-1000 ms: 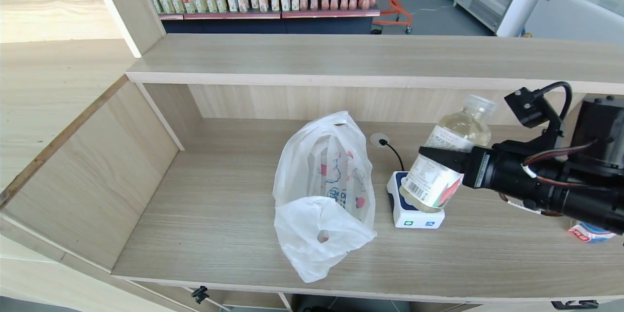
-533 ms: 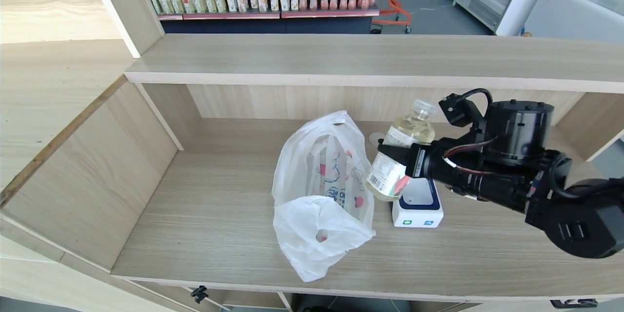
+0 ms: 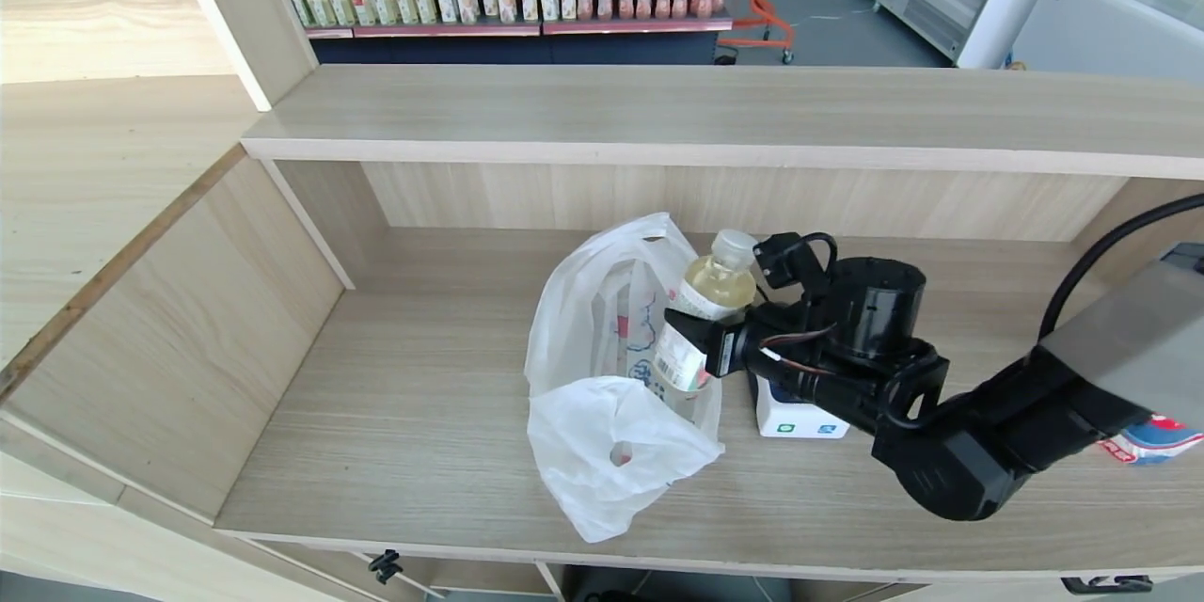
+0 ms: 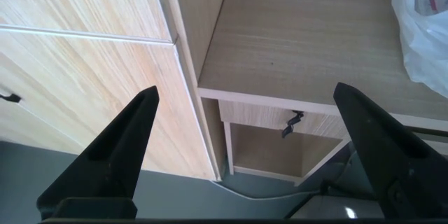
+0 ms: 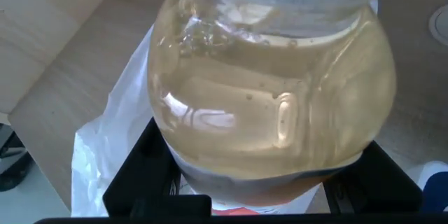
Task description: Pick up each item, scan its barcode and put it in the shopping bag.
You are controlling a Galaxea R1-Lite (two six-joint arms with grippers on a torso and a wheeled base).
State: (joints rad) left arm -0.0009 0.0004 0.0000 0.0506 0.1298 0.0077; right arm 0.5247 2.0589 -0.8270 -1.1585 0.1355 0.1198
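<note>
Right end effector: clamped on the bottle's labelled middle, cap up.
Bottle: at the right side of the shopping bag, just left of the scanner; its base seems to be behind the bag's film.
Advice: lower straight through the mouth and release only once the base is supported, since the thin film may snag.
Left end effector: 2 fingers spread, empty, off the bench's near-left edge.

Centre: the white, translucent shopping bag is showing red and blue print; the bottle is holding pale yellow liquid; the counter is displaying light wood grain.
</note>
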